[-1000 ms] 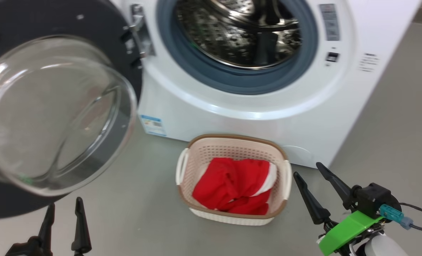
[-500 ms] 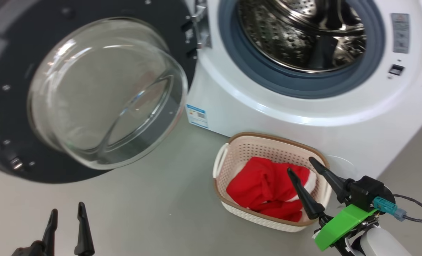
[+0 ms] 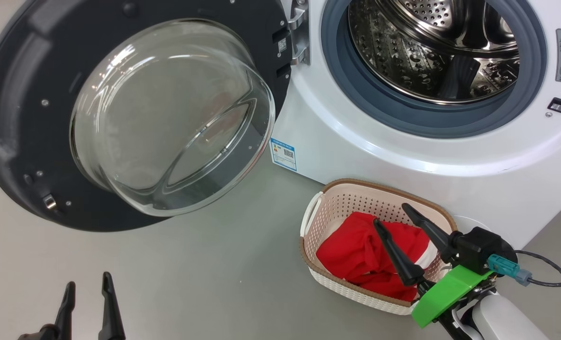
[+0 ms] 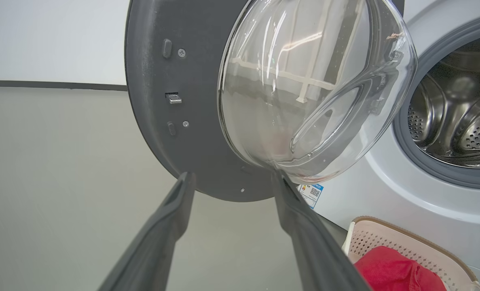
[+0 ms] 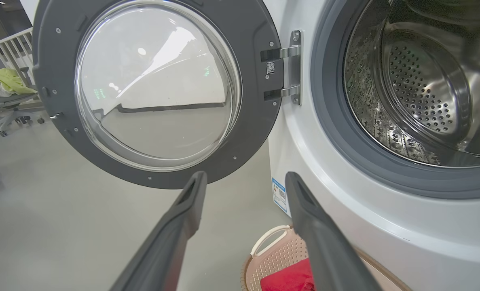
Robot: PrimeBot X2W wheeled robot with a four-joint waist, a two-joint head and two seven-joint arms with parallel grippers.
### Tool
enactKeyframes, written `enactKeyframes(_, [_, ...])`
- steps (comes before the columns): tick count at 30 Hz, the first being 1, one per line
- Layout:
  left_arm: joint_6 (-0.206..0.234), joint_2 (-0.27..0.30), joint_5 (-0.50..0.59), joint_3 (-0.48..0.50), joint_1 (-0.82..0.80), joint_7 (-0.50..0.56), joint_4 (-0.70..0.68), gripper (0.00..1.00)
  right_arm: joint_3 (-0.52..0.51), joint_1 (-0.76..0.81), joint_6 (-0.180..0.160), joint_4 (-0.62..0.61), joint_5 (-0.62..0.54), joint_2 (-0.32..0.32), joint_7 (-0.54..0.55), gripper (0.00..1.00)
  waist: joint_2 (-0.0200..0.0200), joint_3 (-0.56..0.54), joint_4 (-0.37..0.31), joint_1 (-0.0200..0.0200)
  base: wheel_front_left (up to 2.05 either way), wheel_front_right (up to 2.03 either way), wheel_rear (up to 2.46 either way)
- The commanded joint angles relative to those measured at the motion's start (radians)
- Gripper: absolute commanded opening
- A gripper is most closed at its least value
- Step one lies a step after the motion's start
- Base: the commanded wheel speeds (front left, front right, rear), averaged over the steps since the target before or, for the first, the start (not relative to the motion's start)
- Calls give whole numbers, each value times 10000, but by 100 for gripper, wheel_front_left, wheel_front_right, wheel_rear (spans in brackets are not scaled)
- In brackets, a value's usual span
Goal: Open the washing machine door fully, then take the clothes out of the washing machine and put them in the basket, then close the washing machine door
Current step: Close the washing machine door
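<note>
The washing machine door (image 3: 20,141) hangs wide open at the left, its clear glass bowl (image 3: 167,118) bulging toward me. The white washing machine (image 3: 403,156) shows a bare steel drum (image 3: 431,52) inside its grey gasket. Red clothes (image 3: 360,255) with a white band lie in the cream basket (image 3: 337,200) on the floor before the machine. My right gripper (image 3: 391,215) is open and hovers over the basket's right side, holding nothing. My left gripper (image 3: 87,282) is open at the lower left, below the door (image 4: 163,133), fingers apart and bare.
The grey floor (image 3: 190,274) spreads between door and basket. A blue label (image 3: 283,154) sits low on the machine's front. In the right wrist view a chair with yellow-green cloth (image 5: 5,81) stands far left. A cable (image 3: 549,278) trails from my right wrist.
The head camera has swung left, so door, machine and basket sit further right in the picture. My right gripper now overlaps the basket's right side. The left gripper has moved along with the camera.
</note>
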Motion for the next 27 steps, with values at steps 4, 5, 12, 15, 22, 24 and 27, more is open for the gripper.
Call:
enactKeyframes(4, [136,155,-144,298,-71,-124,-324,100,248,-233,16,-191,102,-76,-120,100,-1,-12,-6,0,0,0,0])
enactKeyframes(5, [114,155,-177,311,-93,-124,-378,100,248,-227,16,-195,111,-81,-120,100,-1,-15,-7,0,0,0,0])
enactKeyframes(12, [-272,155,-977,861,-433,-124,-1224,0,145,-77,16,-240,92,-46,-120,100,-1,-16,-14,0,0,0,0])
enactKeyframes(15, [-595,165,-942,1410,-824,-124,-1831,0,72,36,16,-265,70,-23,-120,100,-1,-18,-14,0,0,0,0])
enactKeyframes(22, [-1093,1065,-1799,2659,-2629,-124,-2418,0,-144,299,16,-326,28,41,-120,100,-1,-9,-45,0,0,0,0])
enactKeyframes(24, [-1144,1557,-2352,2961,-3334,-124,-2198,0,-160,320,16,-359,0,49,-120,100,-1,72,-117,0,0,0,0])
enactKeyframes(27, [-1184,2572,-3111,3223,-4487,-120,-1335,0,-176,310,16,-366,-43,31,-120,100,-1,182,-217,0,0,0,0])
